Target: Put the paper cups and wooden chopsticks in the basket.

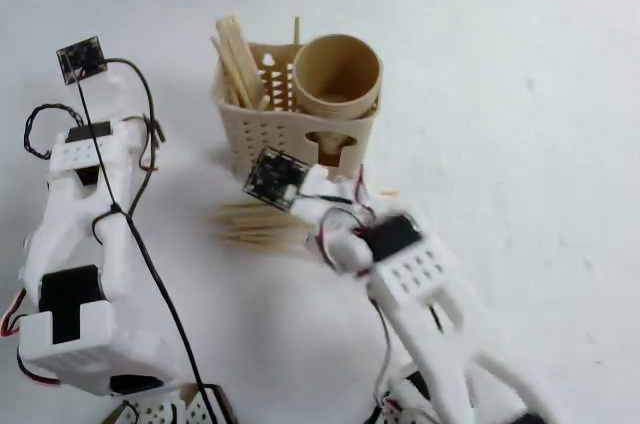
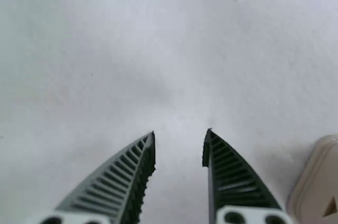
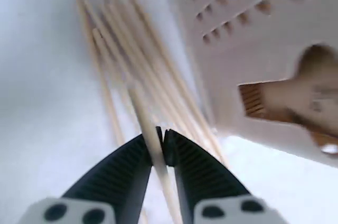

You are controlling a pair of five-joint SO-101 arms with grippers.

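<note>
Two fingers (image 2: 124, 176) slightly apart, the left gripper (image 2: 179, 133) is hanging empty over bare table (image 2: 105, 49) at the far left. Further right, a loose bundle of wooden chopsticks (image 1: 255, 224) is lying just in front of the basket (image 1: 250, 139), which is already holding a paper cup (image 1: 337, 74) and some upright sticks (image 1: 235, 54). The right gripper (image 3: 161, 140) is pinching one chopstick (image 3: 141, 113) from that bundle. To my eye it's the pick-up step; next comes lifting clear and tipping over the basket's rim.

White arms (image 1: 80, 244), black cables (image 1: 148, 264), ribbed left hand (image 2: 180, 131)
</note>
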